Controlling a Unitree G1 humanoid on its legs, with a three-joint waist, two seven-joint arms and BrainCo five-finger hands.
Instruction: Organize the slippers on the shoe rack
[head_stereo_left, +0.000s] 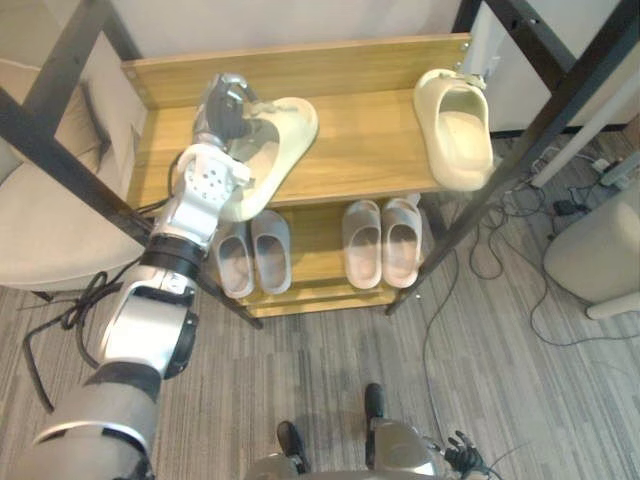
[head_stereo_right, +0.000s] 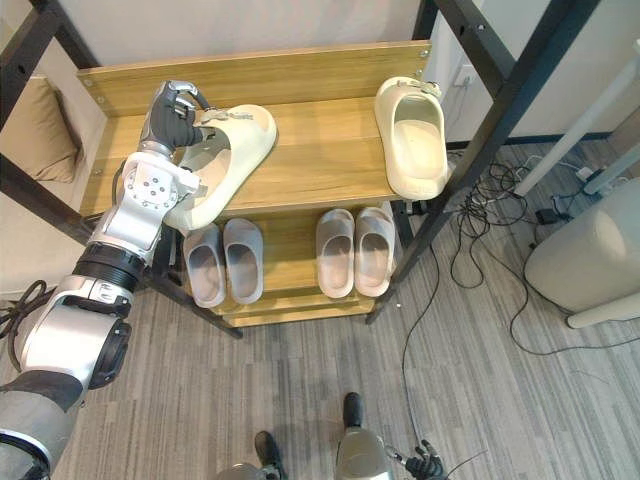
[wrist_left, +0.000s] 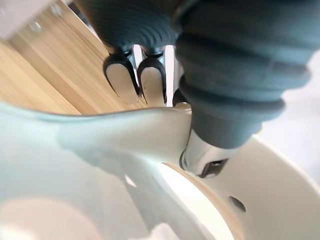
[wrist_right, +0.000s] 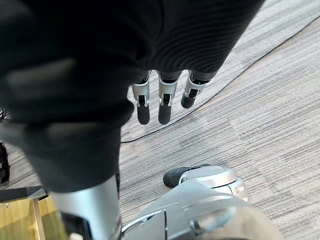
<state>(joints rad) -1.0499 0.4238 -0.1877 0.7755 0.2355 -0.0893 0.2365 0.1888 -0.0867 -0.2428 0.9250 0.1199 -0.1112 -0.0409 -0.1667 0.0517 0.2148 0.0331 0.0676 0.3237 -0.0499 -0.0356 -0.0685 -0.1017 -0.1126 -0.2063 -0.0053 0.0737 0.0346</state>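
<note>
On the wooden shoe rack's top shelf (head_stereo_left: 360, 150), a cream slipper (head_stereo_left: 275, 150) lies at an angle on the left, its heel past the front edge. My left hand (head_stereo_left: 226, 108) is shut on its strap. In the left wrist view the fingers (wrist_left: 145, 80) curl over the strap of the cream slipper (wrist_left: 125, 135). A second cream slipper (head_stereo_left: 456, 128) lies at the shelf's right end, overhanging the front edge. Two pairs of grey slippers (head_stereo_left: 252, 255) (head_stereo_left: 382, 240) sit side by side on the lower shelf. My right hand (wrist_right: 160, 102) hangs over the floor with straight fingers and holds nothing.
Black metal frame bars (head_stereo_left: 60, 170) (head_stereo_left: 560, 100) cross in front of the rack on both sides. A beige cushioned seat (head_stereo_left: 40, 230) stands to the left. A pale rounded object (head_stereo_left: 600, 250) and loose cables (head_stereo_left: 500, 240) lie on the grey floor to the right.
</note>
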